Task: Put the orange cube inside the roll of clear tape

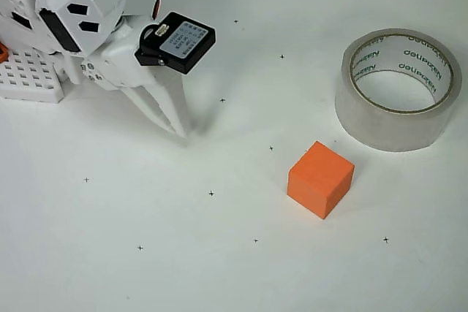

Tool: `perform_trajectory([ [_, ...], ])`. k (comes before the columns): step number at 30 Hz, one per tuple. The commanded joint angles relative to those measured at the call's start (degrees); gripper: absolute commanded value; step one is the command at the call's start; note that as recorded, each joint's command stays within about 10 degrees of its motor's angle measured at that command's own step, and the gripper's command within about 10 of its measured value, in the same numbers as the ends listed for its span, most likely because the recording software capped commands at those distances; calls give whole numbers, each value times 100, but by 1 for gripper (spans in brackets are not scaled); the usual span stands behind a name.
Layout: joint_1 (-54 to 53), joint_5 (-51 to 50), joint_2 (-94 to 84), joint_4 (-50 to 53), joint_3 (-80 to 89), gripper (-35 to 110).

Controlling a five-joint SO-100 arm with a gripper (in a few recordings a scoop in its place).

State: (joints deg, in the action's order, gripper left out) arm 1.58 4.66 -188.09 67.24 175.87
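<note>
The orange cube [320, 179] rests on the white table right of centre, by itself. Up and to its right lies the roll of clear tape [398, 89], flat on the table, its white core with dark lettering facing up and its hole holding nothing. My white gripper [177, 128] reaches down from the upper left, its fingers pressed together into one point near the table; it is shut with nothing in it. It stands well to the left of the cube, with bare table between them.
The arm's white perforated base [29, 77] with a tiny orange piece [3, 52] sits at the left edge. Small black cross marks dot the white table [219, 253].
</note>
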Motion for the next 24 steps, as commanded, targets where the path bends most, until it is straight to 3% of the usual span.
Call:
perform_trajectory([
  [1, 246, -62, -26, -35, -562, 0],
  [15, 765, 79, 4489, -756, -2819, 0],
  [24, 826, 308, 5133, -932, -4173, 19],
])
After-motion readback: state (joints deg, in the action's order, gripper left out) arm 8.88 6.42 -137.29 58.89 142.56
